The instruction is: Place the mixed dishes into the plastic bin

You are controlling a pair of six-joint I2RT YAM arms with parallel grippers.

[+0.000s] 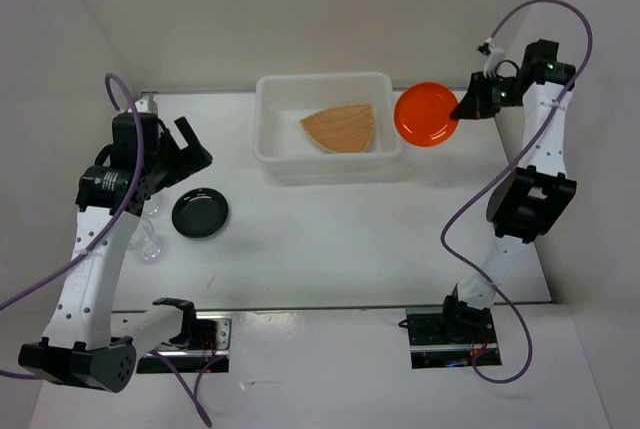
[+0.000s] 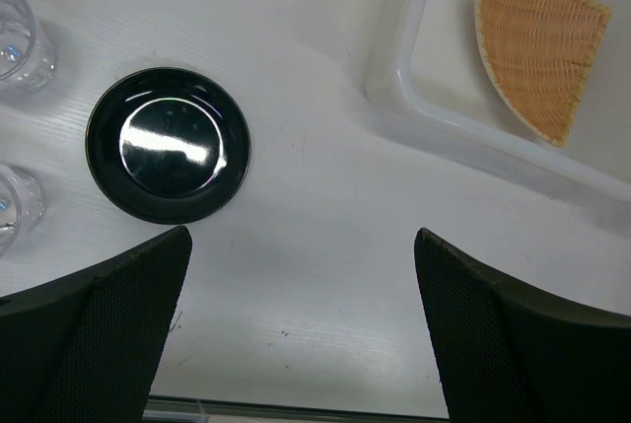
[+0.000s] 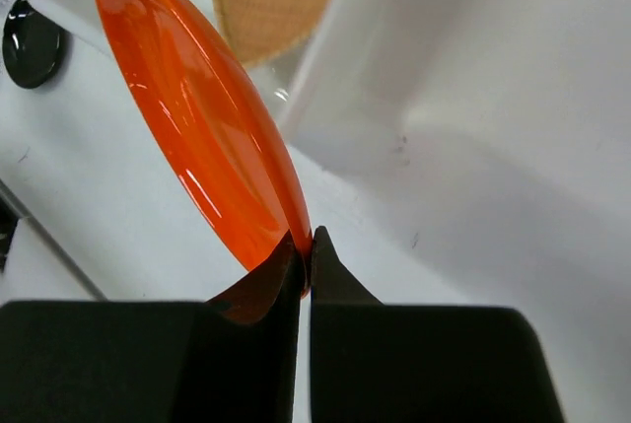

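The white plastic bin (image 1: pixel 266 121) stands at the back middle with the tan woven plate (image 1: pixel 341 128) lying inside it. My right gripper (image 1: pixel 460 109) is shut on the rim of the orange plate (image 1: pixel 426 114), which hangs in the air just right of the bin's right wall. In the right wrist view the orange plate (image 3: pixel 197 112) is pinched at its edge by the right gripper (image 3: pixel 305 246). The black plate (image 1: pixel 200 213) lies on the table at the left. My left gripper (image 1: pixel 195 149) is open above the table, beside the black plate (image 2: pixel 168 144). Two clear cups (image 1: pixel 150 246) (image 1: pixel 155 205) stand beside the left arm.
White walls close in the table on the left, back and right. The bin's corner (image 2: pixel 389 88) shows at the upper right of the left wrist view. The arm bases (image 1: pixel 185 334) (image 1: pixel 450 334) sit at the near edge.
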